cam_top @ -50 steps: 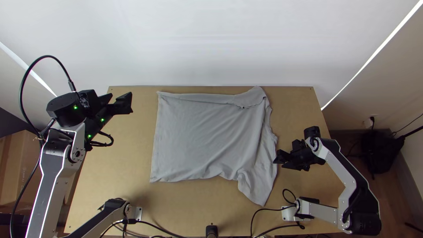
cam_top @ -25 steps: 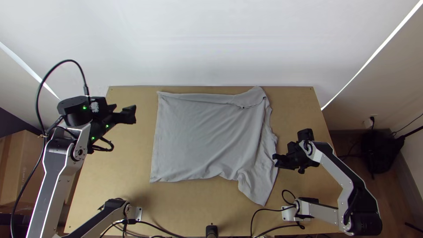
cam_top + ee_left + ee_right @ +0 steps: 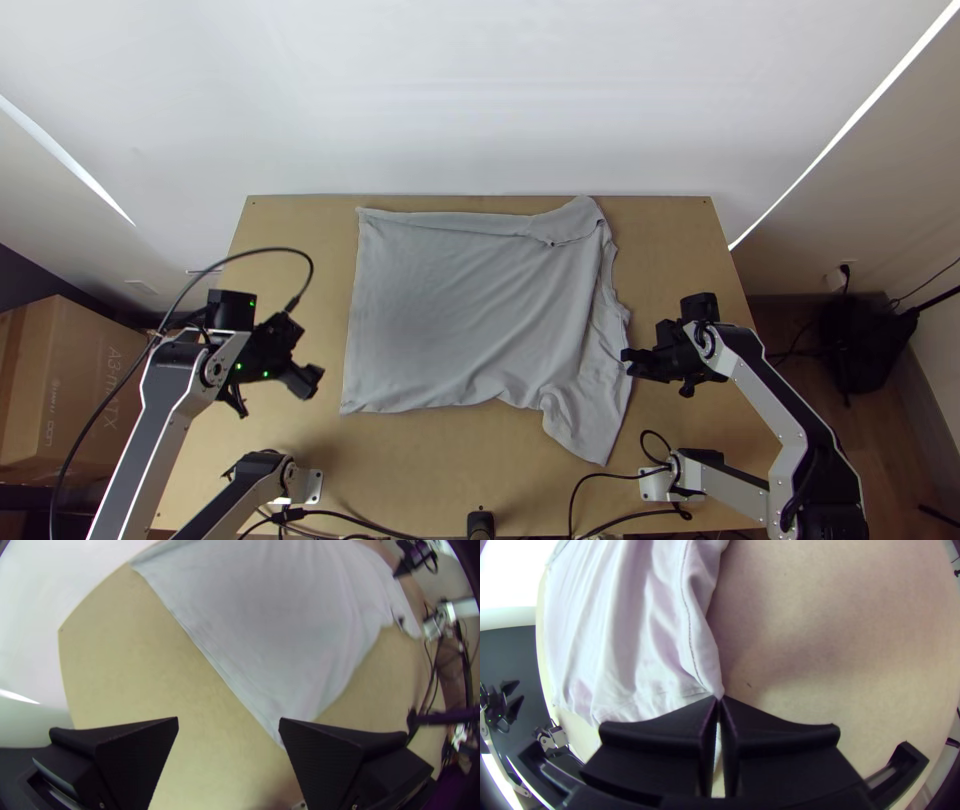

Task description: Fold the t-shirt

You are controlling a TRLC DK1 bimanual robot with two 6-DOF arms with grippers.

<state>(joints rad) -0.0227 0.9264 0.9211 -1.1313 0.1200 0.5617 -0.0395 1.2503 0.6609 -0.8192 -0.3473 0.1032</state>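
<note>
And here on the right side, the right gripper [image 3: 627,363] has its fingertips pressed together, pinching a bit of the t-shirt [image 3: 460,310] at its right-hand edge; in the right wrist view the cloth draws to a point right between the tips, a stitched seam running down to it. Over on the left, the left gripper [image 3: 313,383] is wide open, nothing between its fingers, poised beside the shirt's left edge, near its near-left corner. Now the shirt itself: grey, spread over the middle of the table [image 3: 275,440], straight down the left side, a narrow strip turned over along the far edge and broadening into a flap towards the far right. Soft creases run across the right half, and at the near right a sleeve [image 3: 585,430] juts towards the table's near edge. The right edge looks wavy, rumpled just beyond the pinch. Further out, black cables [image 3: 612,523] snake along the near edge, a white wall [image 3: 480,100] stands behind the far edge, a cardboard box [image 3: 75,390] sits off to the left, and a black bag [image 3: 860,345] rests on the floor at the right.
</note>
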